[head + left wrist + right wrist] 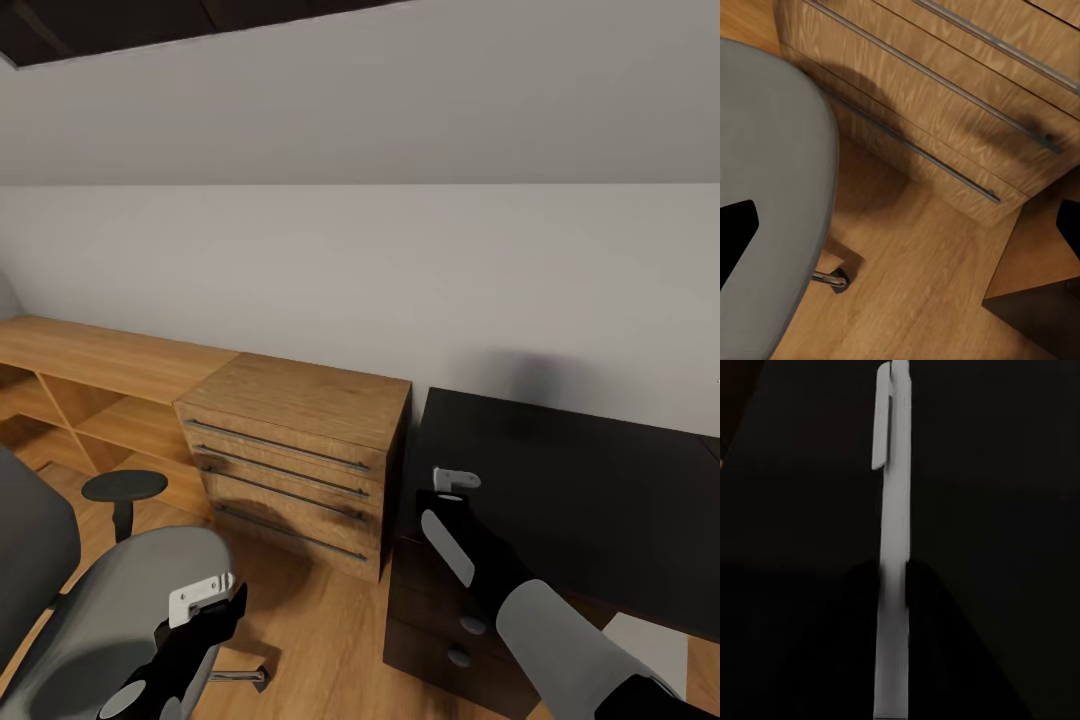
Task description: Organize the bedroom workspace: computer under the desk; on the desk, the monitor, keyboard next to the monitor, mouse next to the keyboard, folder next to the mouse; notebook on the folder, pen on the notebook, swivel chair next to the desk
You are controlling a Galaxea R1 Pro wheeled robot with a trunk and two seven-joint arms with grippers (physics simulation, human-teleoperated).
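Right wrist view is showing the right gripper (894,649) pinching the pen (894,510), its dark fingers hard to make out against the black desk (1005,472). In the head view, the left gripper (205,600), its opening unclear, is hanging at seven o'clock over the swivel chair (90,620).

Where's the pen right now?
The pen shows in the right wrist view, running along between the right tool's fingers. In the head view that tool hangs over the black desk's left end, beside the wooden drawer unit.
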